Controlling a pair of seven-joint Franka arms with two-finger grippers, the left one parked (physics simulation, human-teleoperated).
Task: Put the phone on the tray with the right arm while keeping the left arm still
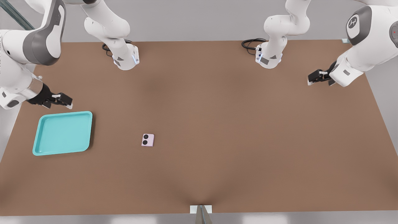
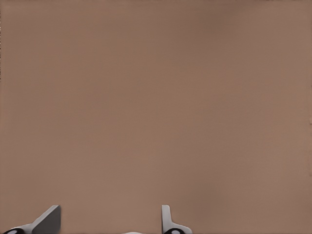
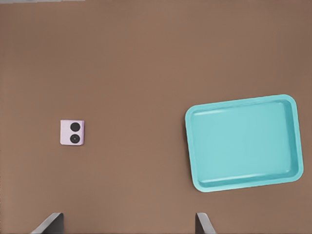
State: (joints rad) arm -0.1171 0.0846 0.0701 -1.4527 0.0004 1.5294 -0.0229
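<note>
Gripper (image 1: 63,100) hovering open, empty, near turquoise tray (image 1: 40,146); pink-lilac phone (image 1: 147,140) lying on brown table (image 1: 236,124), awaiting pickup; nothing done.

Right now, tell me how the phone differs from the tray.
The phone is pale pink-lilac; the tray is turquoise. The phone is nearly square and much smaller; the tray is a wide rectangle with rounded corners. The phone carries two black lenses; the tray has a raised rim and holds nothing. Both lie flat on the brown table, apart. The gripper hovers beside the tray, open.
</note>
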